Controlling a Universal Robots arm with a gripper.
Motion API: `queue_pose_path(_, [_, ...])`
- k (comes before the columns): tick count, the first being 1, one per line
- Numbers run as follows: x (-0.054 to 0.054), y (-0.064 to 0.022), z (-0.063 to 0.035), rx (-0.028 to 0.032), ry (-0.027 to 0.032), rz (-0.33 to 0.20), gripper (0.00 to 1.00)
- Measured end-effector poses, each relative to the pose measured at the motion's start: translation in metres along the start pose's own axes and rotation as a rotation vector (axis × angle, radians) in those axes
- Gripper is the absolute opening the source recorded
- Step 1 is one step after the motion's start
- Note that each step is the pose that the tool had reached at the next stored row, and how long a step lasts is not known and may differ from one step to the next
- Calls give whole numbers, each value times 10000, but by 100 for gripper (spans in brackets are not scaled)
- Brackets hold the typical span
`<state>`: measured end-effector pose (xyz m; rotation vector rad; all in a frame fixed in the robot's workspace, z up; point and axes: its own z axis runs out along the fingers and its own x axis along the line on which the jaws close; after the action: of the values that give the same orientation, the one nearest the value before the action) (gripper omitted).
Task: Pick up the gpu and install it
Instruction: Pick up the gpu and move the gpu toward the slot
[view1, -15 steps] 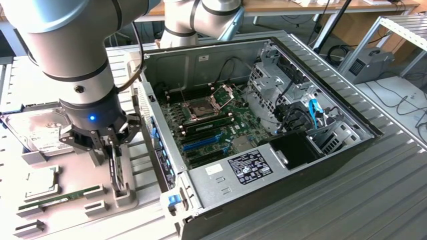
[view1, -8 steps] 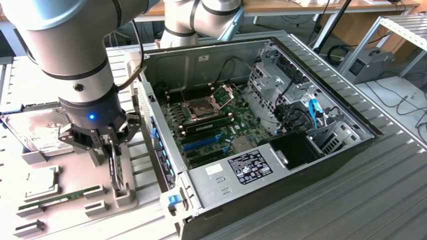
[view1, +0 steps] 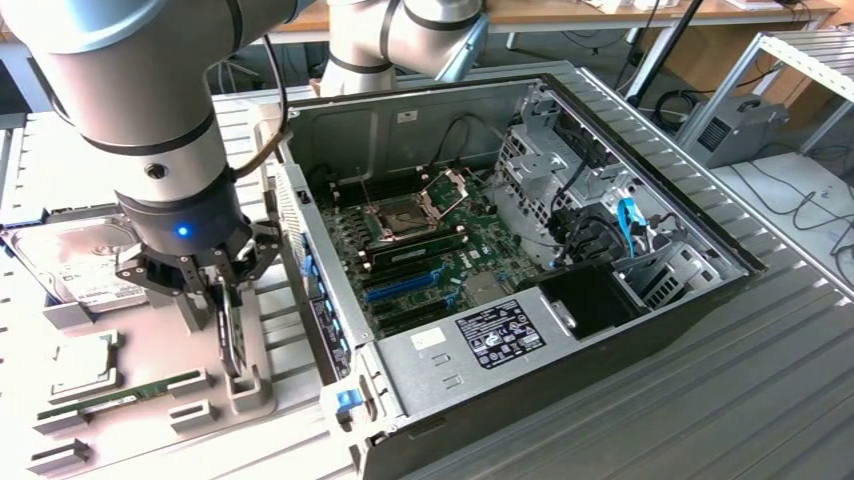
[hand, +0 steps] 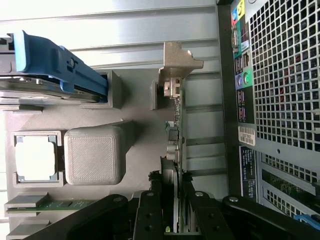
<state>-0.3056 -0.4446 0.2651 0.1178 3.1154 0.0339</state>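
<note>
We have the gripper (hand: 171, 176) down over the gpu (hand: 176, 125). Its fingers (hand: 149, 210) look pinched on the card's two faces, while the card stands on edge in the grey holder (hand: 132, 137) beneath the tool. The silver bracket (hand: 177, 57) sits at the end farthest from the fingers, against a holder post. We judge the hold off-centre, so a lift could let the card pivot or snag the bracket. The computer case (hand: 285, 75) stands just beside the tool and could be struck.
</note>
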Motion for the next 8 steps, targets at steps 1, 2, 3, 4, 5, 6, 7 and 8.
queue_pose_path(1, [0,0,-5,0,0,0,26])
queue_pose_path(2, [0,0,-9,-1,-1,-1,26])
queue_pose_path(3, [-1,1,-14,0,-1,0,26])
queue_pose_path(4, [-1,1,-19,0,-1,0,26])
queue_pose_path(5, [-1,1,-24,-1,-1,0,26])
queue_pose_path(6, [-1,1,-28,-1,-2,0,26])
queue_pose_path(7, [-1,1,-32,-2,-2,0,26])
queue_pose_path(8, [-1,1,-36,-1,-2,0,26])
